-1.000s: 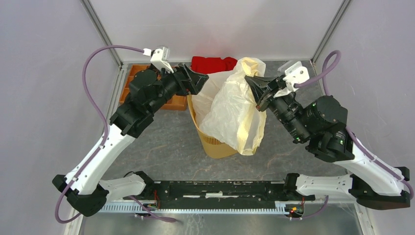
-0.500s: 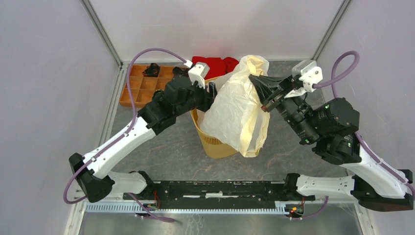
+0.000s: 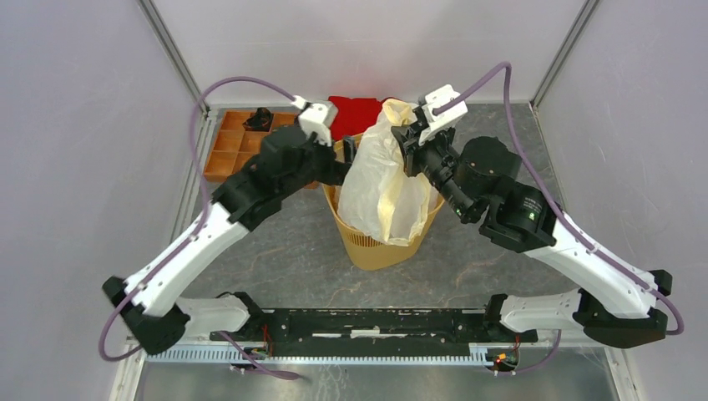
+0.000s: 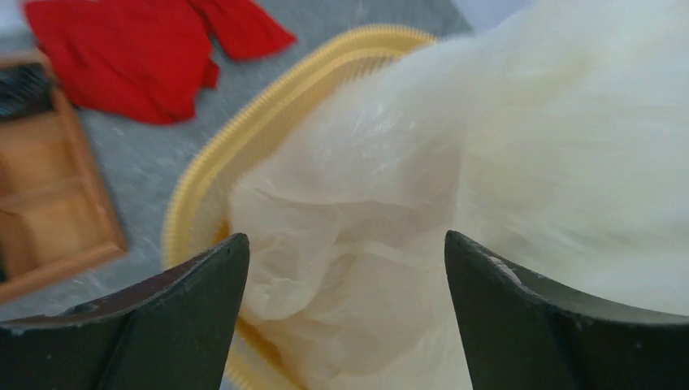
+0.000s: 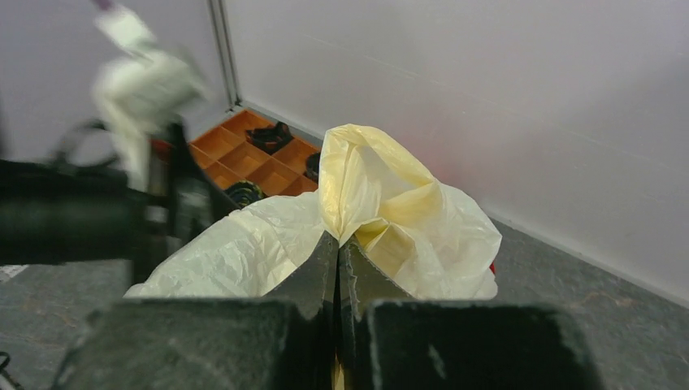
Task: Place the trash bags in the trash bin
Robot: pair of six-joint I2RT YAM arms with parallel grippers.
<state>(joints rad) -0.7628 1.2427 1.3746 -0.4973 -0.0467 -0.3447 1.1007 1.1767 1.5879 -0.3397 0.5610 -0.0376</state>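
The cream-white trash bag [image 3: 380, 180] hangs bunched over the mouth of the yellow-orange trash bin [image 3: 380, 249], its lower part inside the rim. My right gripper [image 3: 407, 140] is shut on the bag's top fold and holds it up; the wrist view shows the jaws [image 5: 338, 240] pinched on the plastic [image 5: 382, 191]. My left gripper [image 3: 347, 155] is open at the bin's left rim, close against the bag. In its wrist view the fingertips [image 4: 345, 244] stand wide apart with the bag [image 4: 487, 146] filling the gap above the bin rim [image 4: 268, 114].
A red cloth [image 3: 361, 109] lies behind the bin and also shows in the left wrist view [image 4: 138, 49]. A brown wooden compartment tray [image 3: 238, 150] with small dark items sits at the back left. The enclosure walls stand close behind.
My right gripper has carried the bag left, from draping over the bin's right side to hanging over its mouth. My left gripper has moved down beside the bag.
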